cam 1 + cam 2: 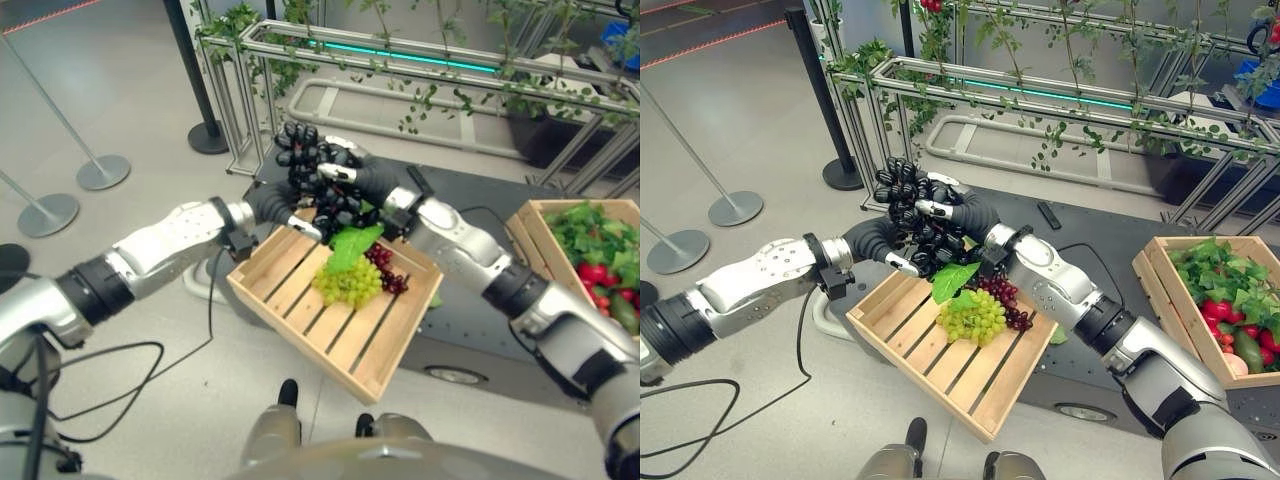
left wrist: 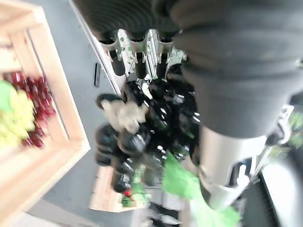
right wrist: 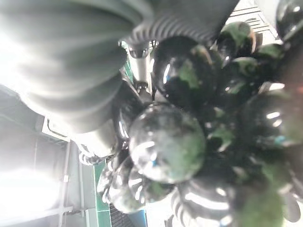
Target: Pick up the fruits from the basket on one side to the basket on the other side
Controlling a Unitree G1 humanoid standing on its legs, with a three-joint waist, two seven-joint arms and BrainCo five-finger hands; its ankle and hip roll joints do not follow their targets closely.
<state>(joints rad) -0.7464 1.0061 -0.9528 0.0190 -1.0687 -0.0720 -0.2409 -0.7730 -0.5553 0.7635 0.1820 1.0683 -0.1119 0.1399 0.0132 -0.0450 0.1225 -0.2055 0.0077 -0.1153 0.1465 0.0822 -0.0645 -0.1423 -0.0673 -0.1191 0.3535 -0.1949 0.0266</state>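
A bunch of black grapes point(image 1: 305, 160) hangs above the far corner of the light wooden crate point(image 1: 290, 315) in front of me. My left hand point(image 1: 272, 200) reaches it from the left, fingers spread open under the bunch. My right hand point(image 1: 375, 180) comes across from the right with a finger laid over the top of the grapes. In the crate lie green grapes point(image 1: 348, 283), red grapes point(image 1: 385, 268) and a green leaf point(image 1: 352, 245). A second crate point(image 1: 530, 235) at the right edge holds leafy greens and red fruit point(image 1: 595, 272). The right wrist view shows the black grapes point(image 3: 165, 142) pressed close.
Both crates rest on a dark low platform point(image 1: 480, 300). Behind it runs a metal frame with climbing vines point(image 1: 400, 50). A black post base point(image 1: 208, 135) and two silver stanchion bases point(image 1: 100, 170) stand on the grey floor to the left.
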